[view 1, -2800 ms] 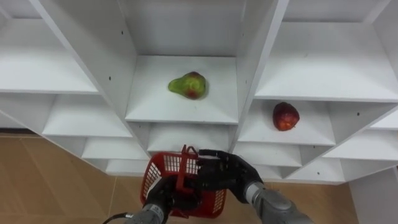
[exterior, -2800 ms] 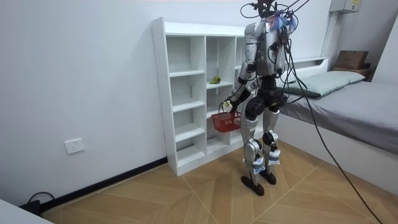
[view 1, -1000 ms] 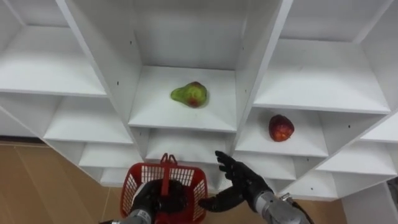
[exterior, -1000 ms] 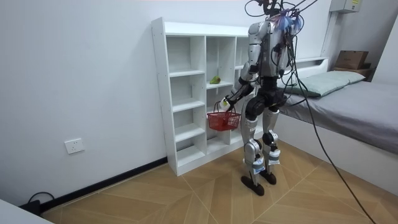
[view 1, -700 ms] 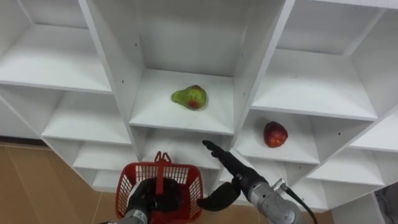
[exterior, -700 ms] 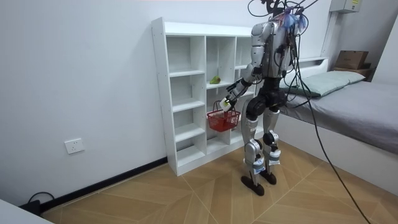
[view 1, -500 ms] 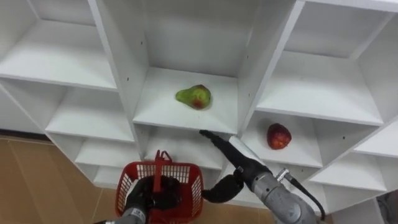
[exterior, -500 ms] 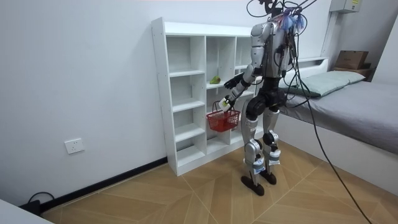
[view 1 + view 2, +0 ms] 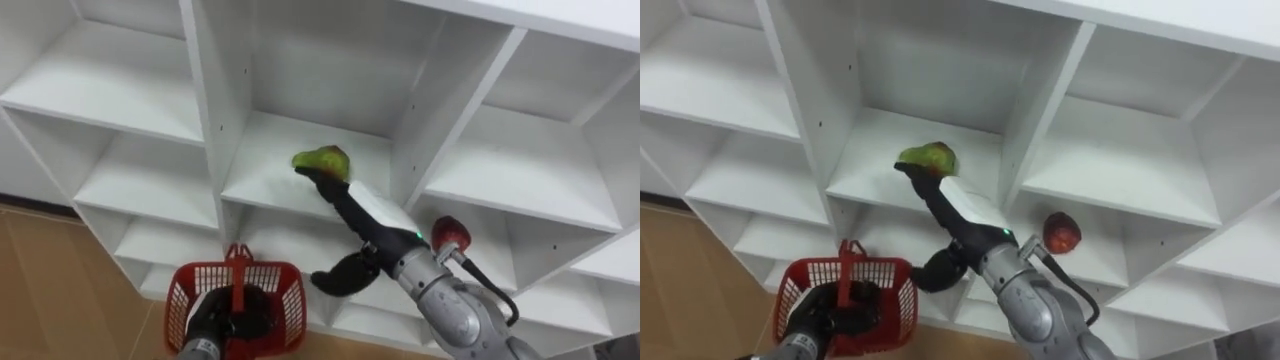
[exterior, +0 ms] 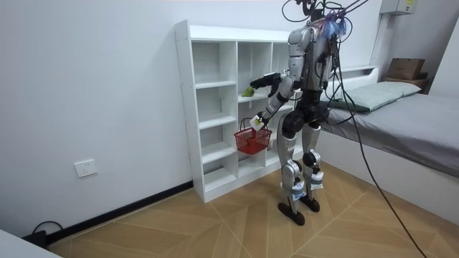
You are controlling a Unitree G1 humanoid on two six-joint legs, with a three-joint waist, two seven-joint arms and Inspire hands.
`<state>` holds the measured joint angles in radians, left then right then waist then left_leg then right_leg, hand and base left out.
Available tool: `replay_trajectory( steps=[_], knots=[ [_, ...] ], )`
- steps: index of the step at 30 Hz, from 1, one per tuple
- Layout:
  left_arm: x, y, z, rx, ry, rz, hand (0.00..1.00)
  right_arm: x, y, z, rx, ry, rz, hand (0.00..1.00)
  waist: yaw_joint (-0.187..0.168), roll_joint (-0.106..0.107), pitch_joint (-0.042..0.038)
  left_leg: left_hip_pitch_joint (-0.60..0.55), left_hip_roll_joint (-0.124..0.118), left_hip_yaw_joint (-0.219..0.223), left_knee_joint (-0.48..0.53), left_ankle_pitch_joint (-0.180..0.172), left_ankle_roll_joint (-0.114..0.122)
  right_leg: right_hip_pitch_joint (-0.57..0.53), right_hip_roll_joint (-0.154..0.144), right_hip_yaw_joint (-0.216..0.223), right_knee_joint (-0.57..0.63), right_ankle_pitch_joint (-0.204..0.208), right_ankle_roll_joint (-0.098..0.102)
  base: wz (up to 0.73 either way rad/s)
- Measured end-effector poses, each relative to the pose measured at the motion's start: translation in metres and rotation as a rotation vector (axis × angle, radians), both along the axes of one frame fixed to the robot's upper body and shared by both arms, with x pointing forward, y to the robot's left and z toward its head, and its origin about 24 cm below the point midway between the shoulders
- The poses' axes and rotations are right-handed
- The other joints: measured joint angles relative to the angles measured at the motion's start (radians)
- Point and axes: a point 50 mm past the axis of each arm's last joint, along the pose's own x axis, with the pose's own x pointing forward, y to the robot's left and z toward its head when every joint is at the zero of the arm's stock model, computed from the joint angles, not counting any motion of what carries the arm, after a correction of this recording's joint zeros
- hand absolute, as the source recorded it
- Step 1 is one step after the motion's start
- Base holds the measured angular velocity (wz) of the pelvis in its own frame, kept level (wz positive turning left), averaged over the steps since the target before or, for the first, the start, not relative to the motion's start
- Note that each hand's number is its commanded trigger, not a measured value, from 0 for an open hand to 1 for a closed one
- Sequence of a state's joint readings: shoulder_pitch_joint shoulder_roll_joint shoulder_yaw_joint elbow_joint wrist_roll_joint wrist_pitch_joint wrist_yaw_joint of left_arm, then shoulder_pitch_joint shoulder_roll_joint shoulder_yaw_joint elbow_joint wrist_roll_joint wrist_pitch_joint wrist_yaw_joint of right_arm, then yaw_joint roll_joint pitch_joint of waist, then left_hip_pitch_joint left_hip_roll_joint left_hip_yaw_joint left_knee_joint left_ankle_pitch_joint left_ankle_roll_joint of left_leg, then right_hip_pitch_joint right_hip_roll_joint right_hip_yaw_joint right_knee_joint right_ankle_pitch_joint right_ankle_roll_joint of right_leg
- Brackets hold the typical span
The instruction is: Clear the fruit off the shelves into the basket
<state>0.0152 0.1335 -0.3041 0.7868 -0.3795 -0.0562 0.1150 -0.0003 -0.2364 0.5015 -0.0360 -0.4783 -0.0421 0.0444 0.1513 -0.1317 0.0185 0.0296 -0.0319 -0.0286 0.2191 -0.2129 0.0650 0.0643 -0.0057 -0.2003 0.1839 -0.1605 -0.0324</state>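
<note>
A green pear with a red blush (image 9: 324, 159) lies on the middle shelf of the white closet (image 9: 205, 120). My right hand (image 9: 342, 196) reaches into that compartment, open, with straight fingers touching the pear's front. A red fruit (image 9: 450, 234) sits one shelf lower in the column to the right. Low at the left, my left hand (image 9: 222, 325) is shut on the upright handle of a red mesh basket (image 9: 286, 300). In the room view I stand facing the closet (image 10: 215, 107), the basket (image 10: 251, 140) hanging at hip height.
The closet's upright divider (image 9: 440, 95) stands just right of my reaching arm. The other compartments hold nothing. A bed (image 10: 401, 118) lies behind me at the room view's right, and wooden floor (image 10: 215, 222) spreads before the closet.
My right hand has risen from beside the basket up into the middle compartment and reached the pear. The view has shifted toward the shelves. The left hand still holds the basket.
</note>
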Motion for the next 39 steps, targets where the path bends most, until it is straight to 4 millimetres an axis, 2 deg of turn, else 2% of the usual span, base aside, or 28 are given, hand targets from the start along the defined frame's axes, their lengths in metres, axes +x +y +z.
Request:
replay_trajectory(
  steps=[5,13,18,24,27,31,39],
  knots=[
    [0.0,0.003,0.0,0.0,-0.002,0.014,1.0,0.003,0.003,0.009,0.018,-0.036,0.007,0.0,0.02,-0.01,0.0036,-0.004,0.0,-0.009,0.001,0.0,-0.002,0.004,0.001,-0.007,0.0,0.0,0.0,0.05],
    [0.0,0.001,0.0,-0.012,-0.004,0.003,1.0,0.009,0.011,0.034,0.064,-0.14,0.025,0.0,0.024,-0.021,0.0042,-0.004,0.0,-0.021,0.004,0.001,-0.003,0.009,0.001,-0.021,0.002,0.0,0.0,0.04],
    [0.001,0.003,0.001,0.031,-0.008,-0.039,1.0,0.013,0.015,0.042,0.097,-0.187,0.005,0.0,0.035,-0.037,0.002,-0.002,0.0,-0.035,0.003,0.001,-0.004,0.013,0.006,-0.003,0.0,0.0,0.0,0.09],
    [0.011,0.003,0.01,0.039,-0.057,-0.041,1.0,0.025,0.018,0.055,0.115,-0.259,-0.031,0.0,0.05,-0.053,0.0051,0.001,-0.003,-0.047,0.005,0.0,-0.004,0.025,0.007,0.003,-0.016,0.0,0.0,0.06],
    [0.012,0.006,0.01,0.038,-0.053,-0.026,1.0,0.032,0.016,0.052,0.108,-0.256,-0.063,0.0,0.06,-0.065,0.0089,0.007,-0.001,-0.048,0.002,0.0,-0.004,0.03,0.007,0.003,-0.016,0.0,0.0,0.01],
    [0.012,0.008,0.011,0.038,-0.046,-0.01,1.0,0.041,0.006,0.042,0.147,-0.188,-0.133,0.0,0.07,-0.078,0.008,0.007,-0.001,-0.058,0.003,-0.001,-0.006,0.033,0.006,-0.016,-0.015,0.0,0.001,0.07],
    [0.012,0.019,0.011,0.093,-0.03,-0.027,1.0,0.072,-0.017,0.047,0.191,-0.187,-0.279,0.0,0.081,-0.097,0.0108,-0.004,-0.002,-0.073,0.016,-0.002,-0.007,0.038,0.004,-0.06,-0.015,0.0,0.001,0.1]
  ],
)
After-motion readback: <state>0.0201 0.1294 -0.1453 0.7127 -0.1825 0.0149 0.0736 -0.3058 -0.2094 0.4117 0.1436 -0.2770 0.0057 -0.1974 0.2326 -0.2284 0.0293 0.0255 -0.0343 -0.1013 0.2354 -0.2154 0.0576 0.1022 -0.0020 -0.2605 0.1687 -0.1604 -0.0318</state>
